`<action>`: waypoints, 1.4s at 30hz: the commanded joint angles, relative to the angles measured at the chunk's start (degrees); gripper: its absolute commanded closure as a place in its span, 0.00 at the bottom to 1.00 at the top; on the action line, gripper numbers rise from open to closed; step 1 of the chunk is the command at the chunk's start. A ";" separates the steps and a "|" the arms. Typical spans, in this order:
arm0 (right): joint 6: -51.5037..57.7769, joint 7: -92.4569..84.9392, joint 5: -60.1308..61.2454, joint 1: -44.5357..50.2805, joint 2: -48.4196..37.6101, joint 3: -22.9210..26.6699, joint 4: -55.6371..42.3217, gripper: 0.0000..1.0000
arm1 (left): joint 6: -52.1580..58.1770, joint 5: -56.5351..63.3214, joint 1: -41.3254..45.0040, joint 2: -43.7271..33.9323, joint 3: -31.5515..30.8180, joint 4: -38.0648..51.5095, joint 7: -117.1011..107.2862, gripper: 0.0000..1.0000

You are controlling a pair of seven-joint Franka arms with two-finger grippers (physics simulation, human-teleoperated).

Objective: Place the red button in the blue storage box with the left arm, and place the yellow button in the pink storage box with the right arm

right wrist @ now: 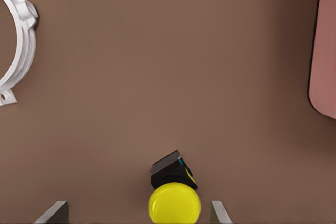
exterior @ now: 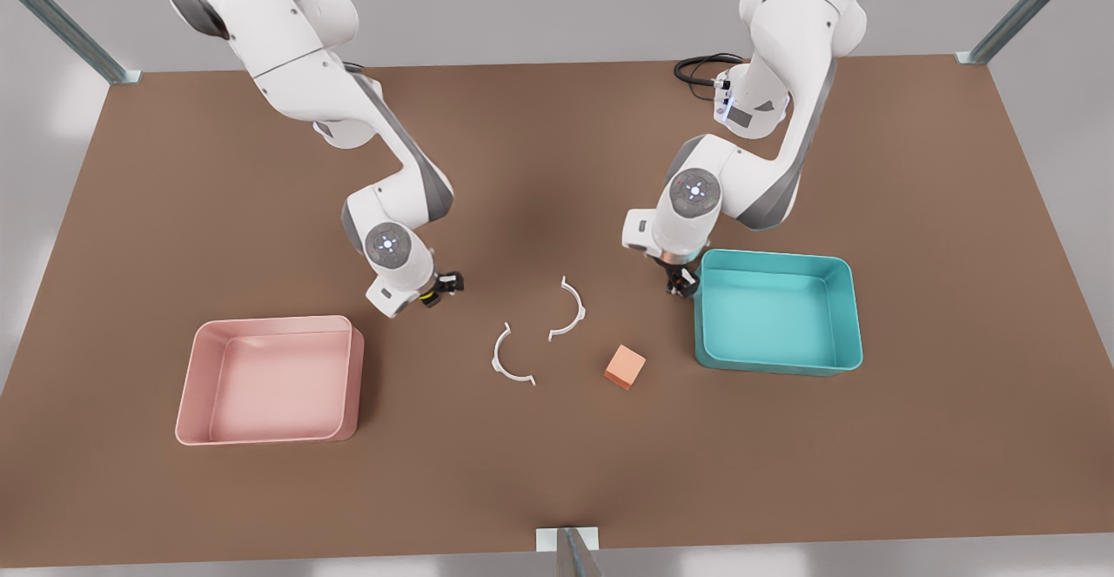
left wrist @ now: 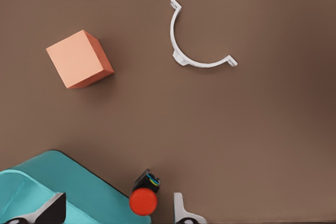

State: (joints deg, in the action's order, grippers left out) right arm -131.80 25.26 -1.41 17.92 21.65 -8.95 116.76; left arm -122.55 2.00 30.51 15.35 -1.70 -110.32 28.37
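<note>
Left gripper (exterior: 681,284): beside the blue box's (exterior: 777,311) near-centre rim, fingers (left wrist: 181,209) spread apart around the red button (left wrist: 143,201), not closed on it.
Right gripper (exterior: 439,285): above bare table beside the pink box, fingers (right wrist: 219,213) wide apart either side of the yellow button (right wrist: 174,202).
Wrist views add: both caps, plainly seen; front view gives only a yellow trace by the right gripper.
Cut off: fingertips run out of both wrist views; whether the buttons rest on the table (exterior: 557,464) cannot be told.
Open room: bare table between the boxes, broken by 2 white clips (exterior: 567,308) and the orange cube (exterior: 625,366), all apart from the blue box.
</note>
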 commanded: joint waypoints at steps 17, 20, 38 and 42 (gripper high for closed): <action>-20.86 8.05 0.09 -1.93 1.37 -1.15 10.77 0.00 | -15.35 0.55 -0.37 3.02 0.64 -10.18 39.92 0.00; -21.21 8.05 0.09 -1.84 1.99 -1.15 10.77 0.31 | -15.35 1.25 -0.37 3.98 0.91 -10.70 40.27 0.00; 0.67 -9.53 -0.09 -10.89 -1.35 -0.27 -11.02 0.51 | -21.33 2.31 -0.46 6.27 1.78 -16.06 39.83 0.00; 1.37 -20.60 -0.18 -20.20 0.32 -0.27 -12.08 0.51 | -24.14 2.22 -0.46 6.80 1.96 -17.65 39.83 0.00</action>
State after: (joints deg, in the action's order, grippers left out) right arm -135.75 23.08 -0.94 -1.08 21.78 -9.30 104.87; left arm -144.13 4.19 30.08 22.02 0.30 -127.70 64.14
